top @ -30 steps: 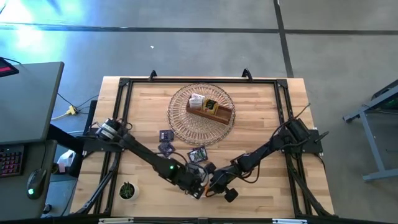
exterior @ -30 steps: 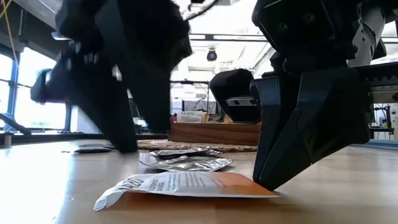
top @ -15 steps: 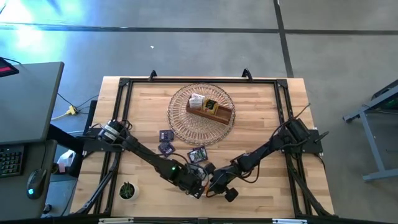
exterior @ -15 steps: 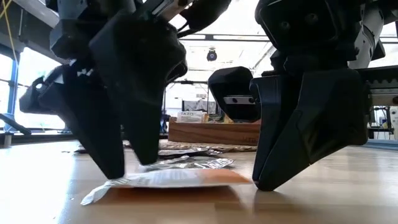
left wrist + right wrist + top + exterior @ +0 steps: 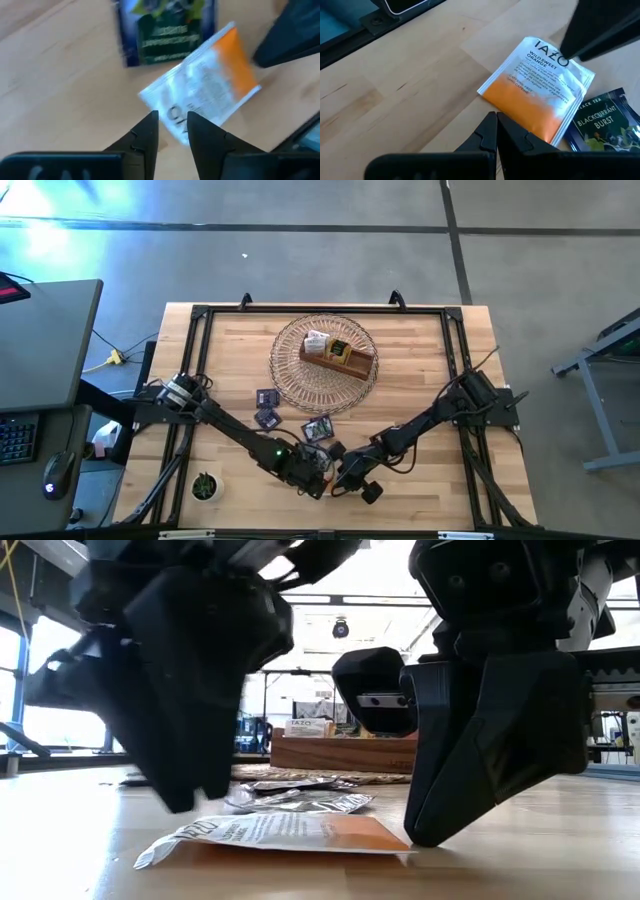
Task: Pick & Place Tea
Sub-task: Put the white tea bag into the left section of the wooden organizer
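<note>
1. Wooden table (image 5: 420, 350) with a black frame, grey concrete floor around it, a desk off to the left side
2. left gripper (image 5: 172, 131) hangs right over the white end of the orange-and-white tea sachet (image 5: 537, 90); its fingers (image 5: 145, 135) are parted with a narrow gap and aren't clamping anything that I can see
3. right gripper (image 5: 496, 131) is clenched tight, tips pressed down at the sachet's orange edge, nothing between them
4. a dark blackcurrant sachet (image 5: 602, 122) lies just beyond the orange one, a few more near it
5. further past both sets of fingers sits the wicker mat with a brown wooden box (image 5: 338, 360) on it
</note>
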Tool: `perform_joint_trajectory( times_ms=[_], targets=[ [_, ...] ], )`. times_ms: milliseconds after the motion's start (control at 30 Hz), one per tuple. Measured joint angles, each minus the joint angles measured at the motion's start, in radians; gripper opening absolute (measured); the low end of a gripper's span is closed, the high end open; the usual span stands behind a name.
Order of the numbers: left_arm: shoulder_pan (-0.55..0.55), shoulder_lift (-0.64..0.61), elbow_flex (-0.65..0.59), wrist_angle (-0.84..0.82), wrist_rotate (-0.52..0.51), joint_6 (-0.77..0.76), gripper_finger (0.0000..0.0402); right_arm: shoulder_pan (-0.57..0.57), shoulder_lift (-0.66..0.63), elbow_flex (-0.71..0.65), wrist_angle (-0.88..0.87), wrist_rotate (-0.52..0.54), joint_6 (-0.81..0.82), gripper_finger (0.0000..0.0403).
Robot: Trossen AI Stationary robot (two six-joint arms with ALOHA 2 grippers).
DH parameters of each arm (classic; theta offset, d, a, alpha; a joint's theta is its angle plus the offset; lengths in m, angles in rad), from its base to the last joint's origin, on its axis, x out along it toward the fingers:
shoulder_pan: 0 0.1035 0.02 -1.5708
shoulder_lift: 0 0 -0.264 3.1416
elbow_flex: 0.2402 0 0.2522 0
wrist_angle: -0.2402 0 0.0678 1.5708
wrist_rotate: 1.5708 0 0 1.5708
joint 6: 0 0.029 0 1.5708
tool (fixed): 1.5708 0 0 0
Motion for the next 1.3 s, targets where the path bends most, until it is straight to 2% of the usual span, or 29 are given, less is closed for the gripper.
perform_joint_trajectory(
  times_ms=[433,600,800,1033,1300],
  targets=[
    [0.000,0.014,0.001,-0.009,0.064,0.039,0.0099,0.000,0.000,0.000,0.005,0.002,0.005,0.0000],
    [0.022,0.014,0.001,0.000,0.141,0.039,0.0099,0.000,0.000,0.000,0.005,0.002,0.007,0.0000],
    [0.022,0.014,0.040,-0.008,0.118,0.061,0.0099,0.000,0.000,0.000,0.005,0.002,0.008,0.0000],
    [0.013,0.014,0.080,-0.137,0.135,0.025,0.0099,0.000,0.000,0.000,0.006,0.002,0.004,0.0000],
    [0.011,0.014,0.080,-0.123,0.079,0.012,0.0099,0.000,0.000,0.000,0.006,0.002,0.002,0.0000]
  ],
)
